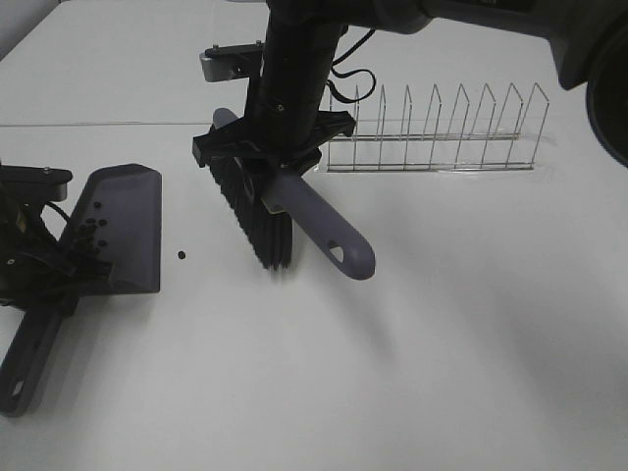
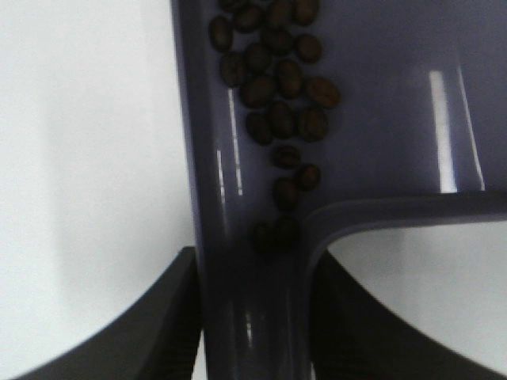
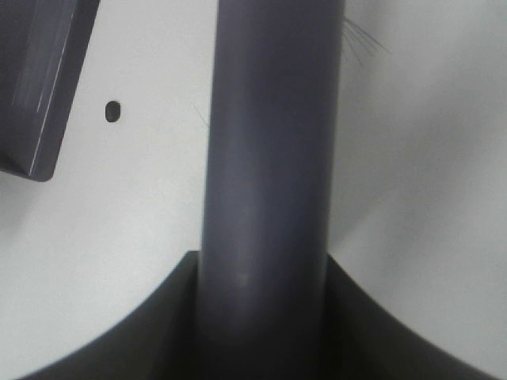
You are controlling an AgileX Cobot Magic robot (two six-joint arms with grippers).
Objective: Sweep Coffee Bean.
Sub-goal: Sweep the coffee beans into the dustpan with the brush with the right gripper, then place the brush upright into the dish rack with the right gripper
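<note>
The grey dustpan [image 1: 123, 226] lies on the white table at the left, its handle [image 1: 27, 358] pointing to the front. My left gripper [image 1: 39, 280] is shut on the dustpan's handle [image 2: 253, 309]. Several coffee beans [image 2: 277, 87] lie in the pan near the handle, and show in the high view as dark dots [image 1: 90, 231]. One loose bean [image 1: 182, 255] lies on the table right of the pan; it also shows in the right wrist view [image 3: 112, 110]. My right gripper [image 1: 270, 157] is shut on the grey brush's handle [image 3: 269, 182]. The brush's black bristles [image 1: 260, 226] point down at the table.
A wire dish rack [image 1: 437, 132] stands at the back right, behind the brush. The dustpan's edge [image 3: 43, 79] shows in the right wrist view near the loose bean. The table's far edge runs across the back.
</note>
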